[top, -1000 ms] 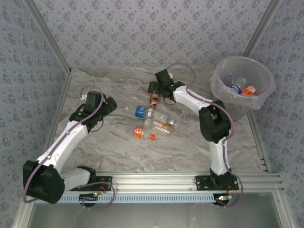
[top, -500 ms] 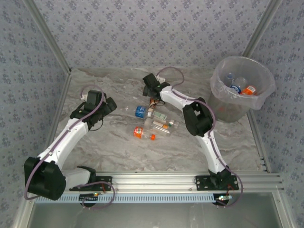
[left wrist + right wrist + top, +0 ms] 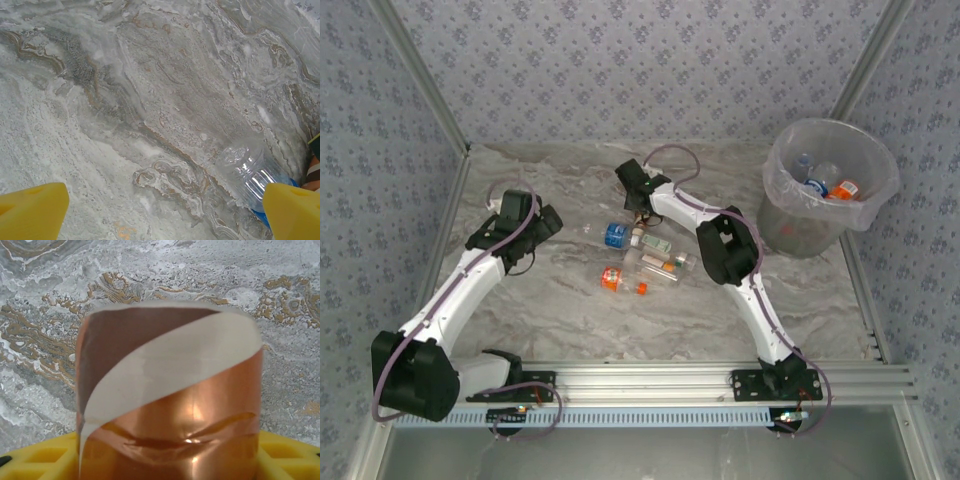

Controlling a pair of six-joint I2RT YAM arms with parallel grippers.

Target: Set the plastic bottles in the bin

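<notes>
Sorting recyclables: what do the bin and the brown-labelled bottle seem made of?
The bin: probably translucent greyish plastic, since its contents show through the wall. The brown-labelled bottle: a glossy film label, whose coppery sheen and dent suggest thin plastic beneath.

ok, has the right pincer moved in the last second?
Yes. In the top view the right pincer has swung left, further from the bin, and it now grips the brown-labelled bottle.

Top cam: high behind arm bases (image 3: 775, 382), looking down on whole table (image 3: 570, 300). Left wrist: close, oblique on marble; shares blue-label bottle (image 3: 247, 172) with top. Right wrist: point-blank on brown-label bottle (image 3: 170, 405).
</notes>
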